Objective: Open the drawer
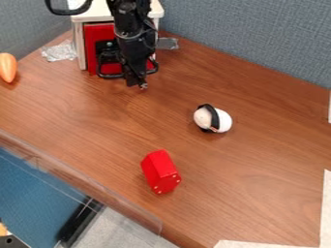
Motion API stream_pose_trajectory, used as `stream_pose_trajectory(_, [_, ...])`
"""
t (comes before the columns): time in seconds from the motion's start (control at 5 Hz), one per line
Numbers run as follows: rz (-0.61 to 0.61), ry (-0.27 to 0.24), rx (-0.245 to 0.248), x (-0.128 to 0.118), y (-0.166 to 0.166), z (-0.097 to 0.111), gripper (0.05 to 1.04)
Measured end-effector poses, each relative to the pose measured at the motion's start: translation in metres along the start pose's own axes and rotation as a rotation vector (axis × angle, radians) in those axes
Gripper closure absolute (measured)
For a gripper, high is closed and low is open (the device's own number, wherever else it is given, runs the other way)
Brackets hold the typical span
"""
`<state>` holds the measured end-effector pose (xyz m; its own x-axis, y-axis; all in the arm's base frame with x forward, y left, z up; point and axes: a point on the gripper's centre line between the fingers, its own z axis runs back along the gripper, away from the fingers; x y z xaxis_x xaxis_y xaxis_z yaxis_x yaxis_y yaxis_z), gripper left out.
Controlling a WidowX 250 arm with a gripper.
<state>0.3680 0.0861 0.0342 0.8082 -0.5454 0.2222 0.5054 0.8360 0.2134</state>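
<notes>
The gripper [136, 85] hangs at the upper left of the camera view, in front of the white cabinet [80, 46] and its red drawer [94, 36]. The drawer's red front shows on both sides of the black arm, which hides its middle. A dark loop-shaped part crosses the lower drawer front; whether it is a handle or part of the arm, I cannot tell. Whether the gripper touches the drawer is also unclear.
A white ball-like object with a black band [223, 120] lies right of centre, and a red block [159, 169] lies nearer the front. An orange object [7, 67] is at the left edge. Crumpled foil [59, 51] sits beside the cabinet. Grey partitions [259, 34] stand behind.
</notes>
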Motion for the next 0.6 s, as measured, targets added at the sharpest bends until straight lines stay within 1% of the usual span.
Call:
stream_pose_trajectory(0.2, [0.000, -0.012, -0.010, 0.000, -0.010, 0.008, 0.927])
stream_pose_trajectory(0.4, [-0.015, -0.018, -0.029, -0.001, -0.027, 0.017, 0.934])
stream_pose_trajectory(0.6, [-0.034, -0.032, -0.034, -0.005, -0.040, 0.019, 0.948])
